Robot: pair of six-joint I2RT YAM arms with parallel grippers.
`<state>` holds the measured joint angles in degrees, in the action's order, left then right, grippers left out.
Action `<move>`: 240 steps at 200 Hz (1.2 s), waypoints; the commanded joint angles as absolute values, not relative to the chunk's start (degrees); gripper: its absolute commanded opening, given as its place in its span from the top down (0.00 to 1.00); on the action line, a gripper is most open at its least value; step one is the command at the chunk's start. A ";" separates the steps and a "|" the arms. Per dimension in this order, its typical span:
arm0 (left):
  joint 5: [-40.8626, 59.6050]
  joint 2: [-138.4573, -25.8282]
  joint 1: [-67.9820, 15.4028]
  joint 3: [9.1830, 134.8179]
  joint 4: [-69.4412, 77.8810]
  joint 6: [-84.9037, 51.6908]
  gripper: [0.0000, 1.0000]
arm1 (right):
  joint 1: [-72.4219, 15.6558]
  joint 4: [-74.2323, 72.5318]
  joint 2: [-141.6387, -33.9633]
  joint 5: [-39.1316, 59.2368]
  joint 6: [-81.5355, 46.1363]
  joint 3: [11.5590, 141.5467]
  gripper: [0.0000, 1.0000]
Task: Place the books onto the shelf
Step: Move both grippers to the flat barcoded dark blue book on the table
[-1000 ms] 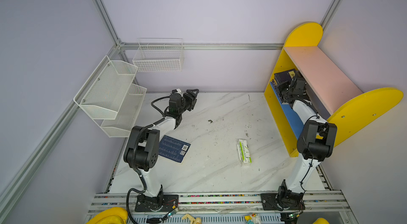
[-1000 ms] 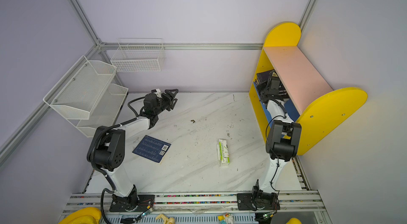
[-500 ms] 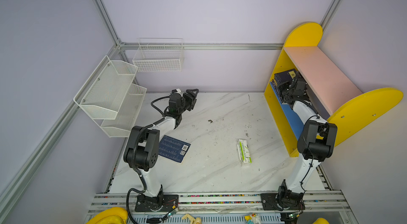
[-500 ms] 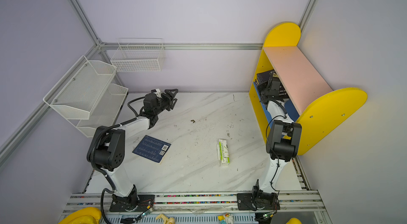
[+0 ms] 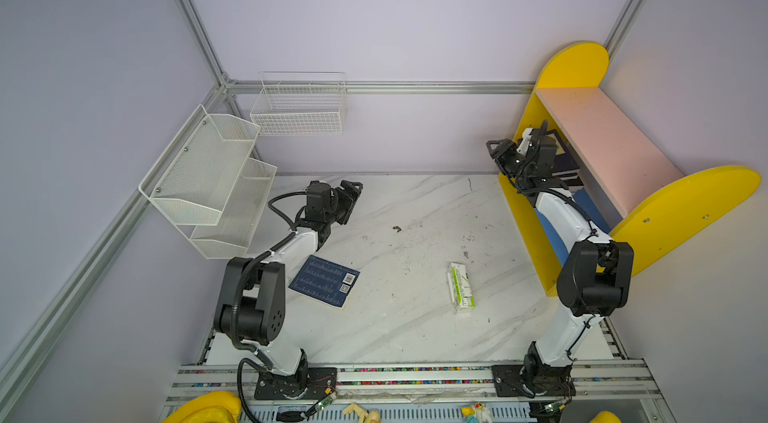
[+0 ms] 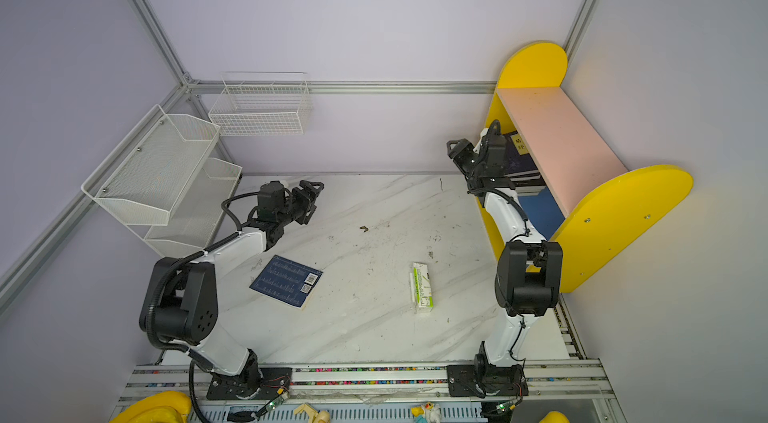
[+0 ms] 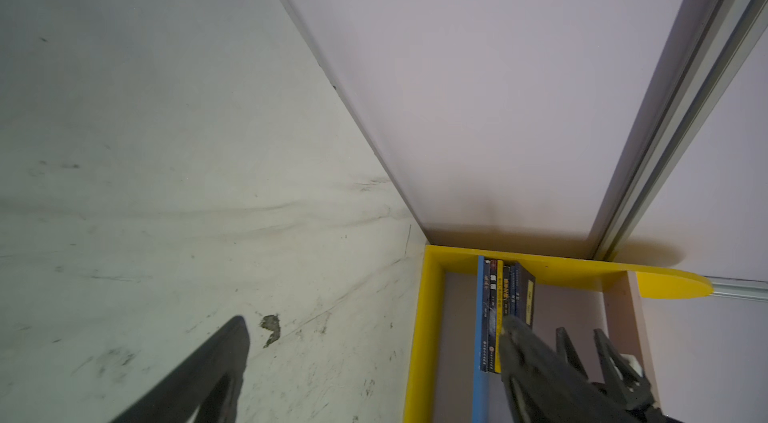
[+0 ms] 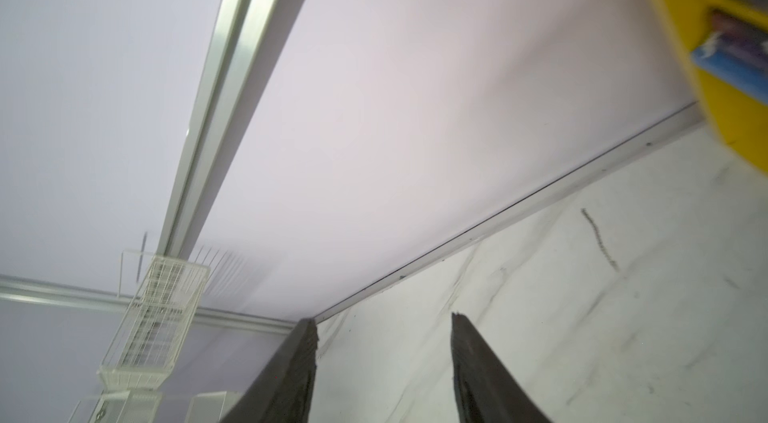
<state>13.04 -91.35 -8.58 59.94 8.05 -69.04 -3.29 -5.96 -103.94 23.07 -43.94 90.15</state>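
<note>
My left gripper [image 5: 351, 193] hovers over the back of the marble table [image 5: 415, 317], fingers spread wide with nothing between them. My right gripper [image 8: 382, 318] sits just outside the far end of the shelf [image 5: 681, 209], pointing away from it. Its fingers are parted and hold nothing. A stack of books [image 7: 505, 304] lies flat on the shelf's blue lower board, against the far yellow end panel. One navy book [image 5: 324, 281] lies flat on the table beside my left arm, well apart from the shelf. A green-and-white carton [image 5: 460, 286] lies between that book and the shelf.
</note>
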 commanded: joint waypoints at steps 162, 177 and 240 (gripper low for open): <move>-0.68 -68.44 -0.83 37.75 -35.90 -68.12 0.00 | -40.37 15.05 -139.93 33.07 -15.18 116.39 0.44; -0.71 -67.56 -0.84 35.72 -36.24 -69.56 0.00 | -41.02 19.79 -141.90 33.27 -12.39 119.35 0.44; 0.00 -66.09 -0.87 32.32 -37.78 -70.25 0.00 | -43.36 26.19 -144.31 32.92 -7.24 122.10 0.44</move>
